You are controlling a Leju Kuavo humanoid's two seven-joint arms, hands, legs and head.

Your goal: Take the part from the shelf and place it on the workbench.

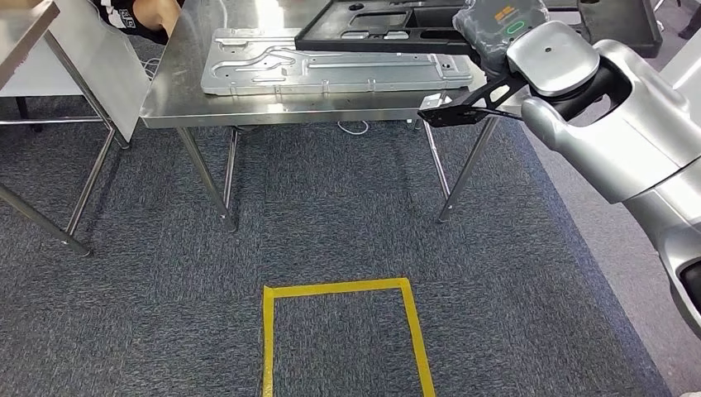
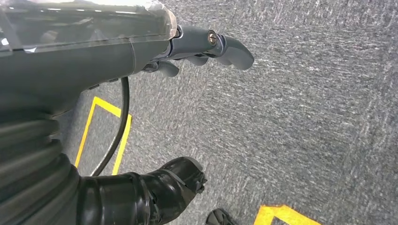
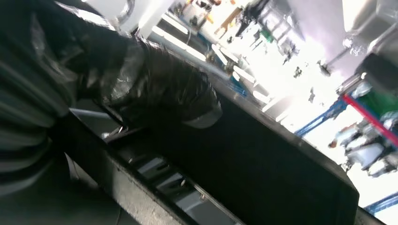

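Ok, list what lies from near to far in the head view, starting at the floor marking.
Yellow tape square on the carpet → steel workbench's front edge → silver metal plate lying on the workbench → black part, held by the right hand over the far side of the bench.

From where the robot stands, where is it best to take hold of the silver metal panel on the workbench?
Probably the near long edge of the silver metal panel, approached from the robot's side. It lies flat on the workbench, and the black part covers its far right corner.
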